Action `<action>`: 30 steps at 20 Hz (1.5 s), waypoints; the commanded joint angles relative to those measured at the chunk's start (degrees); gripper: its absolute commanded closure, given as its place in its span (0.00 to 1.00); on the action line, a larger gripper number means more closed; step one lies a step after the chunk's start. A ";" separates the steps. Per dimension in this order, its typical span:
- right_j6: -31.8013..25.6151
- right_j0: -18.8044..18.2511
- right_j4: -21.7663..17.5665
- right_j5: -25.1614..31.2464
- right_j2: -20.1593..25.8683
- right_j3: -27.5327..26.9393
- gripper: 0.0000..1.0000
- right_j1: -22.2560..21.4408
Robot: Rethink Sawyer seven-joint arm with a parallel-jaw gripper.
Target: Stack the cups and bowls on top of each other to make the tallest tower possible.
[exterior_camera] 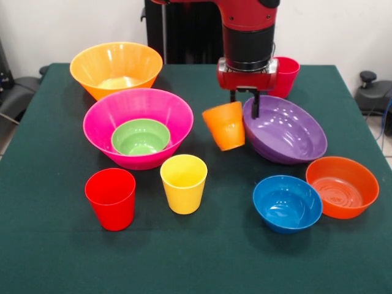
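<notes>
1. Near the tabletop's (55, 257) middle, the big hot-pink bowl (104, 125) sits upright with the small green bowl (141, 136) nested inside; nothing else stacked on it.
2. Behind it, the big orange-yellow bowl (116, 67) stands alone.
3. In front of it, the red cup (111, 198) and yellow cup (184, 183) stand upright, side by side, apart.
4. Orange cup (225, 125) is tilted, pinched at its rim by the gripper (245, 103), beside the purple bowl (285, 129).
5. Purple bowl is tipped, one gripper finger (255, 105) reaching over its rim.
6. Crimson-pink cup (286, 76) stands behind the gripper.
7. Blue bowl (287, 203) and medium orange bowl (342, 187) sit touching, at the front.
</notes>
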 commanded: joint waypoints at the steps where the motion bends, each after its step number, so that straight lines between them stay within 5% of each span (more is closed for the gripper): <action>1: 6.19 -0.95 -0.03 -4.62 2.72 0.96 0.00 3.20; 30: 4.19 -3.26 -0.49 -2.90 3.25 1.31 0.00 2.13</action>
